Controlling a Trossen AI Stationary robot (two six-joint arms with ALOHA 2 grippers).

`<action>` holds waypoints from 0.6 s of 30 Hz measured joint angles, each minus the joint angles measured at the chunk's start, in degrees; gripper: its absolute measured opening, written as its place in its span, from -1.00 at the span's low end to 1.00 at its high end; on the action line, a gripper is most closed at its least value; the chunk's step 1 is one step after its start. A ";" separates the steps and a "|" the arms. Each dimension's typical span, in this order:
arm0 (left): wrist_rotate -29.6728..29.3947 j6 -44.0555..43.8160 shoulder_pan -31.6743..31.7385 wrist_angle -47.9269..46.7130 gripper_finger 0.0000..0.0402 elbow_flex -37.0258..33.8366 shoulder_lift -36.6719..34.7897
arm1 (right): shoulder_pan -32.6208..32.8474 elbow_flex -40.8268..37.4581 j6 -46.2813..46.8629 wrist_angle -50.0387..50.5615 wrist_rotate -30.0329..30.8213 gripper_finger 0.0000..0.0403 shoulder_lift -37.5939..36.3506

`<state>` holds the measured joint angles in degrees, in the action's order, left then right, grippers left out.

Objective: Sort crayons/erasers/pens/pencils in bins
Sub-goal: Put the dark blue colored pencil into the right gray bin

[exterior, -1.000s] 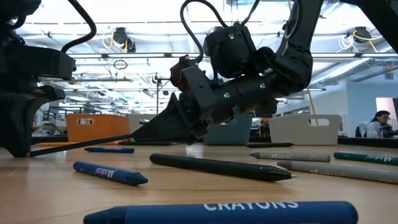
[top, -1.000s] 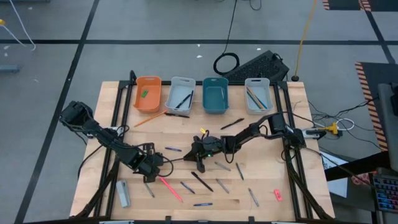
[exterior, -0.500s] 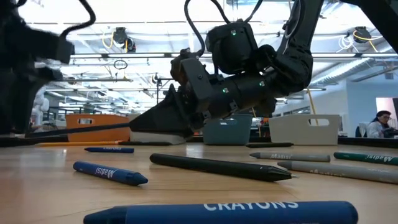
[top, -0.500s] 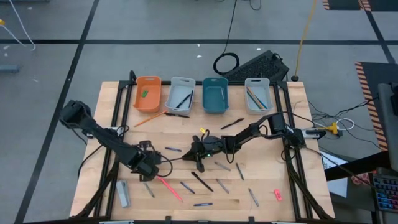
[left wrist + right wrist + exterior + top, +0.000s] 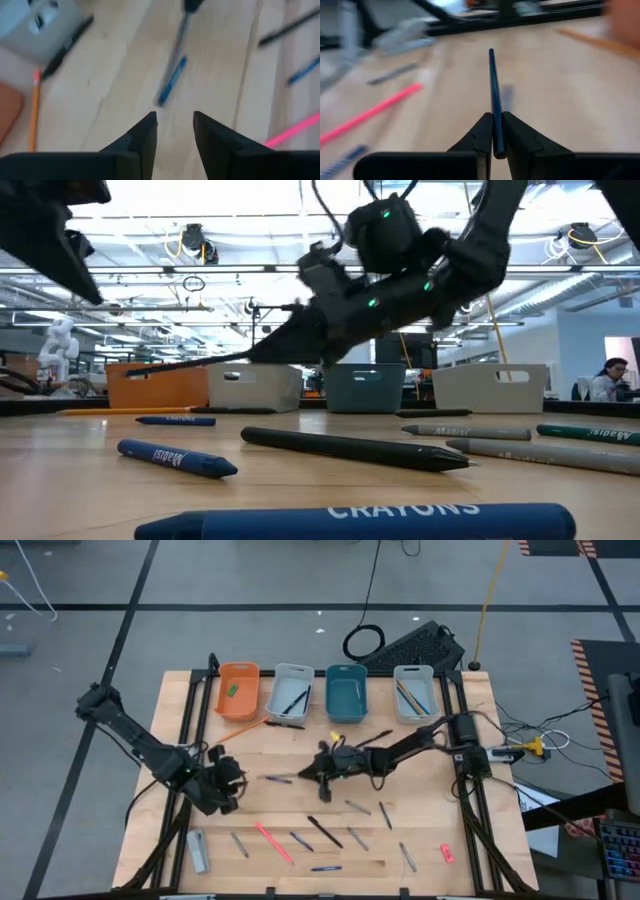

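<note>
My right gripper [image 5: 322,772] is at mid-table, shut on a thin dark blue stick [image 5: 285,778] that points toward the table's left. To its left, my left gripper [image 5: 228,783] hovers open with nothing between its fingers, and a blue crayon [image 5: 170,82] lies on the wood beyond it. Four bins line the far edge: orange [image 5: 238,705], pale grey [image 5: 291,708], teal [image 5: 346,710], pale grey [image 5: 414,710]. A green eraser [image 5: 232,691] lies in the orange bin. A pink-red eraser [image 5: 446,853] lies flat near the front right corner. My right gripper pinches the dark blue stick near one end [image 5: 493,131] between its two fingers. The stick runs on straight ahead in line with the fingers, which come from the table's right, nearly level. It is lifted clear of the table, and its free end [image 5: 135,370] dips slightly.
Several crayons, pens and pencils lie scattered over the near half of the table, among them a pink stick [image 5: 272,840] and a black pen [image 5: 355,448]. An orange pencil [image 5: 240,730] lies in front of the orange bin. A grey block [image 5: 197,850] sits at the front left.
My right gripper has risen and gone a little toward the far edge, lifting the dark stick clear of the table; the stick's free end, low by the wood before, now hangs in the air. My left gripper has moved up and toward the table's left, away from that end.
</note>
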<state>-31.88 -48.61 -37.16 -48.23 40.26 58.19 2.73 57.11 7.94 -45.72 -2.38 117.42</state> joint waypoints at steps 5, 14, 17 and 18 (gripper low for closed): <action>-5.46 5.99 2.12 15.00 -0.46 -7.49 -6.27 | -2.01 -6.90 -3.40 8.02 10.51 -0.86 -13.48; -4.82 20.82 10.96 46.15 -0.54 -18.85 -10.90 | -3.25 -21.46 -1.35 19.93 31.78 -0.86 -40.47; -2.01 24.94 14.56 53.91 -0.54 -20.89 -10.95 | -3.25 -25.39 0.55 25.07 39.44 -0.86 -48.66; -0.78 26.01 15.86 56.00 -0.54 -21.19 -10.91 | -3.25 -26.57 1.24 27.26 41.91 -0.86 -51.53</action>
<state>-32.66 -22.60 -21.30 7.77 19.07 47.28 -0.51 30.54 9.18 -18.46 39.53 65.89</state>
